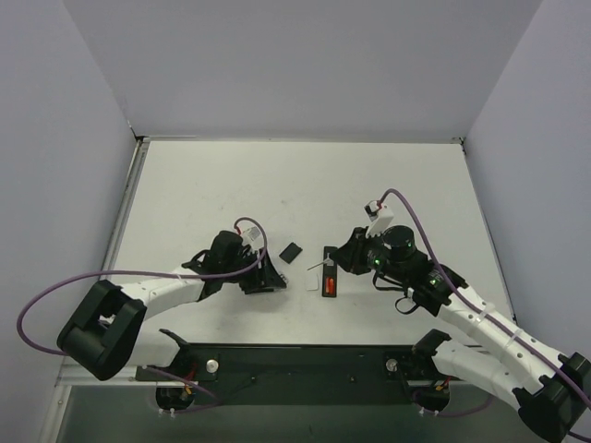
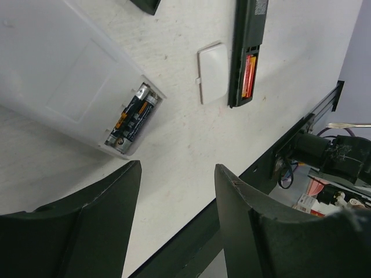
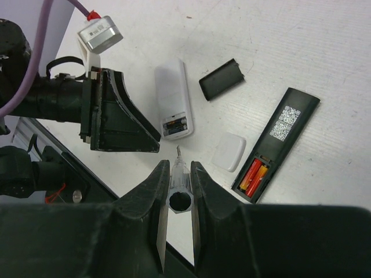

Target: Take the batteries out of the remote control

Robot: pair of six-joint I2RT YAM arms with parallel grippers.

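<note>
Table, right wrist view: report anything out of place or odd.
Nothing looks spilled or broken. Both remotes lie face down with open battery bays: the black remote control holds its red batteries, the white remote dark batteries. Their covers lie loose, the white cover beside the black remote control, the black cover farther off.
</note>
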